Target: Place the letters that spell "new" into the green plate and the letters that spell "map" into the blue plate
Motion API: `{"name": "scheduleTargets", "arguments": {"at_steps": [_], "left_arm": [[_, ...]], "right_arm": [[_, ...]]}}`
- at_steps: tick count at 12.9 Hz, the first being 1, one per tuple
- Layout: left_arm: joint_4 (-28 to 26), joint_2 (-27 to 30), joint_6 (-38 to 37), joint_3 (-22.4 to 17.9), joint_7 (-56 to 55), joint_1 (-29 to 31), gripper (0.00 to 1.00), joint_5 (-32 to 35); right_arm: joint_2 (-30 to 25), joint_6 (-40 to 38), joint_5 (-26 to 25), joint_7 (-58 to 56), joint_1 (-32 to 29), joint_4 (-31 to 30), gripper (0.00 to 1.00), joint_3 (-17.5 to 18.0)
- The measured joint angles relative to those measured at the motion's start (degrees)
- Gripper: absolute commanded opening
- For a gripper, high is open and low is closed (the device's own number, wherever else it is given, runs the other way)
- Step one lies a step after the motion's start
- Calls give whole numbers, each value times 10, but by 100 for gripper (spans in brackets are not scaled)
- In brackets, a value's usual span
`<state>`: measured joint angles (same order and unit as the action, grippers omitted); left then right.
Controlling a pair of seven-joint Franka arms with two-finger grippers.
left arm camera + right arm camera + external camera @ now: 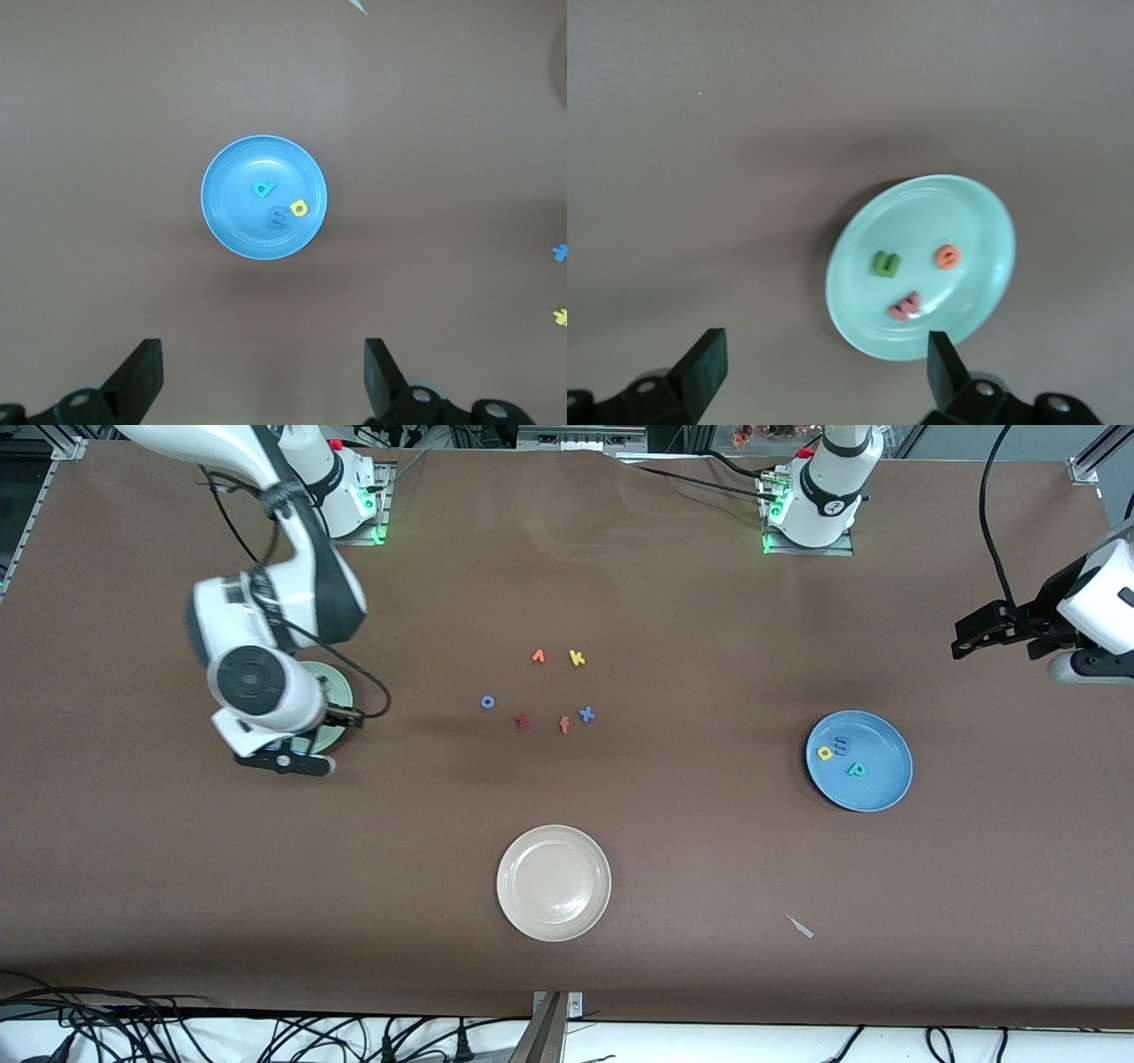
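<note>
Nearest to the front camera you have the beige plate (554, 895), with nothing in it; leave it so.

Farther up, toward the left arm's end of the table, the blue plate (859, 761) holds the teal a (825, 753), the blue m (842, 743) and the yellow p (856, 769). They lie flat and close together. The long stroke of the p runs slanted across the plate.

Toward the right arm's end, the green plate (921, 266) holds the green n (886, 263), the orange e (946, 257) and the salmon-pink w (905, 305), flat and a little apart. The w lies with its long side slanted toward the rim.

The right gripper (819, 372) hangs over the table just beside the green plate, jaws wide and holding nothing. The left gripper (263, 376) waits up high past the blue plate, also wide and empty.

I judge both words are complete. The risk now is a low move of the right gripper: it can catch the rim and tip the plate or throw the light letters out. Also do not take the leftover letters in the middle, such as the yellow k (577, 658) or the blue x (586, 714).
</note>
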<state>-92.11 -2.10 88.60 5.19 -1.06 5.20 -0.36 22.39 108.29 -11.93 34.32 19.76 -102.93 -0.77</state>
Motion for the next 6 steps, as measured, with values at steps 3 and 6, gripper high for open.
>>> {"name": "scheduleTargets", "arguments": {"at_steps": [3,6], "left_arm": [[0,-32,1,0,0,-1,100,0],[5,-91,9,0,0,-3,100,0]], "right_arm": [[3,101,-39,89,5,-83,100,-2],[2,149,-46,116,5,-127,100,-4]]}}
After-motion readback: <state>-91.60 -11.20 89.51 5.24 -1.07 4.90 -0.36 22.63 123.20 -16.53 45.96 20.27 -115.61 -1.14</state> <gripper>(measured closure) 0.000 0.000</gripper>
